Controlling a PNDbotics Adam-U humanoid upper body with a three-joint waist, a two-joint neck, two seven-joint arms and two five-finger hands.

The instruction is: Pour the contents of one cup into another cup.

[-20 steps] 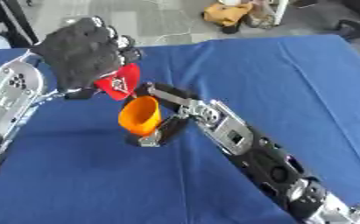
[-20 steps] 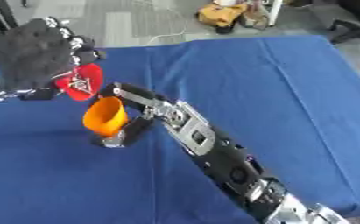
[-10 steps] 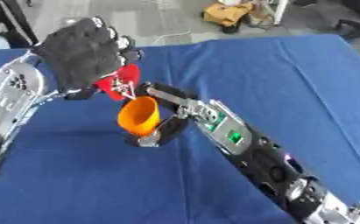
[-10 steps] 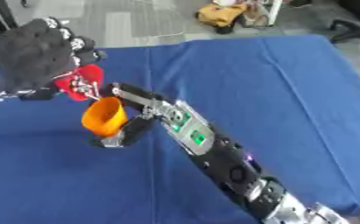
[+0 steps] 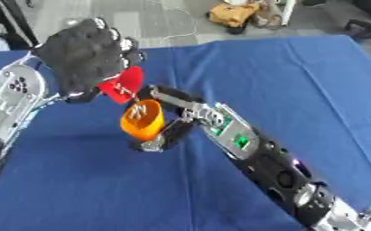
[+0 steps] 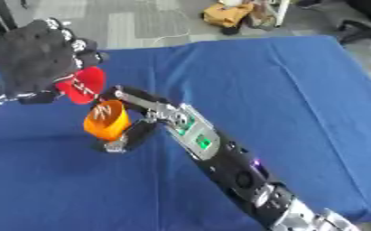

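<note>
Cups, two, over a blue tabletop (image 5: 283, 72). Nearer: one orange cup (image 5: 141, 119), gripped by the right hand (image 5: 166, 131), fingers curled round it, mouth tilted up toward the other. Farther: one red cup (image 5: 122, 84), tipped directly above the orange one, enclosed by the left hand's (image 5: 85, 58) curled fingers.

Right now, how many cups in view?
2. The red cup is tilted in the left hand; the orange cup sits just below it, held by the right hand. No others visible.
</note>
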